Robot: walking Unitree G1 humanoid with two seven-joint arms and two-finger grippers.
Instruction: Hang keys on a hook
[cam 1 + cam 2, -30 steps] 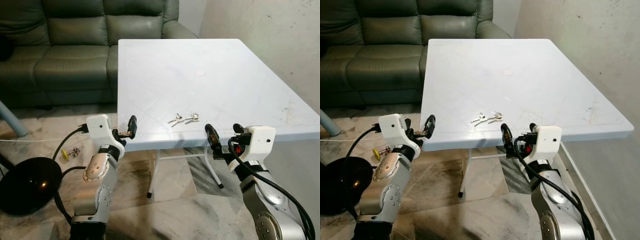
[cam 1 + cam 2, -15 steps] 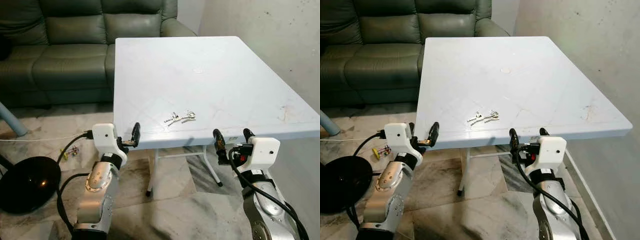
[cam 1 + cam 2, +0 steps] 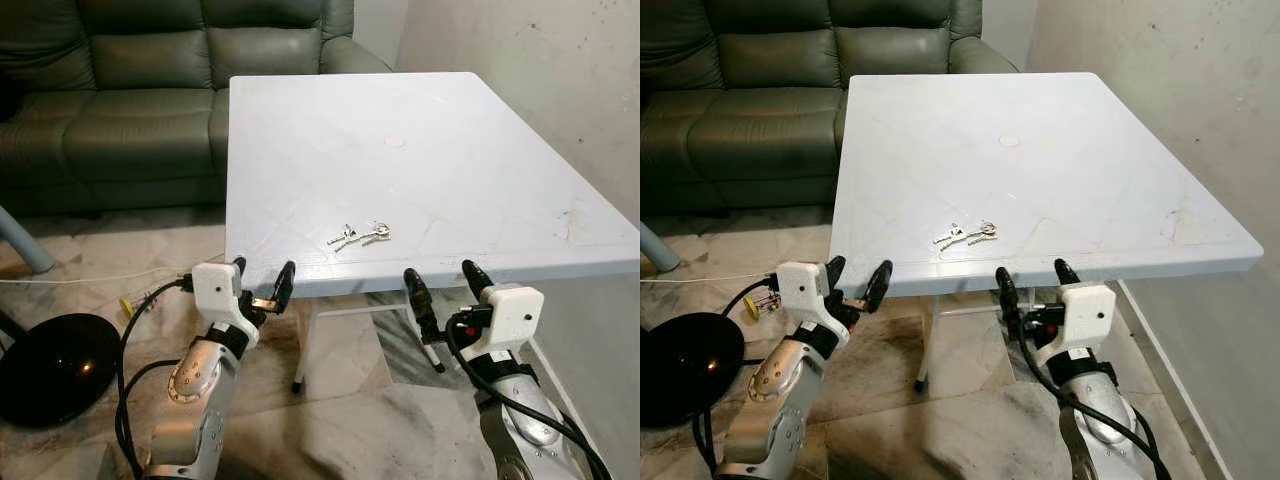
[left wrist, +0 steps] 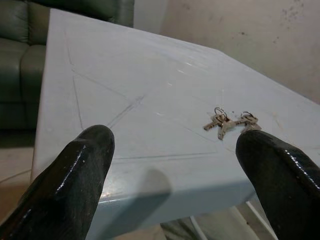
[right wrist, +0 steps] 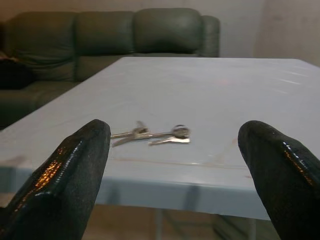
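The keys (image 3: 360,236) lie flat near the front edge of the white table (image 3: 450,170), long way pointing to about two o'clock. Both the left gripper (image 3: 262,285) and the right gripper (image 3: 441,287) are wide open and empty, just above that edge. From the right gripper the keys sit at eleven o'clock, a bit nearer than from the left

1 table (image 3: 450,150), 1 bunch of keys (image 3: 360,236), 1 sofa (image 3: 130,90), 2 tools.

Ahead of me: white table (image 3: 430,150), green leather sofa (image 3: 130,90) behind it, marble floor (image 3: 350,400), plain wall (image 3: 540,70) at rt.
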